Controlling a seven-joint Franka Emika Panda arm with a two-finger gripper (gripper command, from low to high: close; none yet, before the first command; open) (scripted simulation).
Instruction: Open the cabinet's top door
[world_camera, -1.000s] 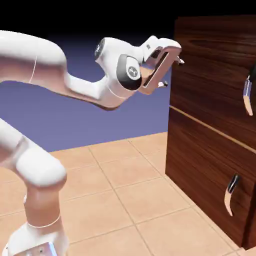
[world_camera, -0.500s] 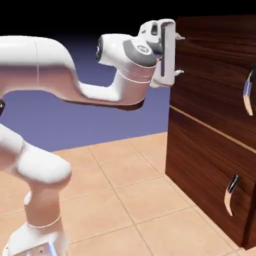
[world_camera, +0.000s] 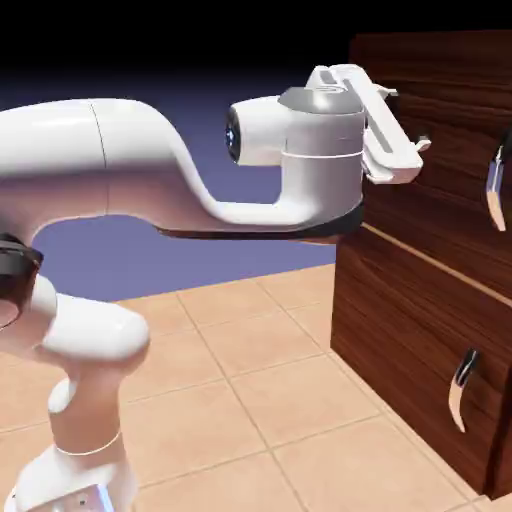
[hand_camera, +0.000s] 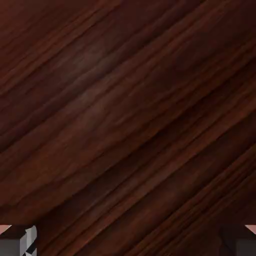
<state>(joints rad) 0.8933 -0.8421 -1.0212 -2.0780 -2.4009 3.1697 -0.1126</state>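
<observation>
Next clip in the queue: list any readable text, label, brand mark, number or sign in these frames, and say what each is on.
None: no words, numbers, brand marks or signs can be read in either view.
The arm is plain white with grey joint caps, unlettered.
The cabinet, its top door and both handles carry no label.
The hand view shows only dark wood grain and the fingertips of the gripper.

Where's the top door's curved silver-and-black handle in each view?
Exterior view: the top door's curved silver-and-black handle sits at the right edge, upper half, right of the open tool.
Hand view: not in it; dark wood grain fills the picture.
Shared landmark: the larger upper dark wood-grain panel, which the tool faces.
</observation>
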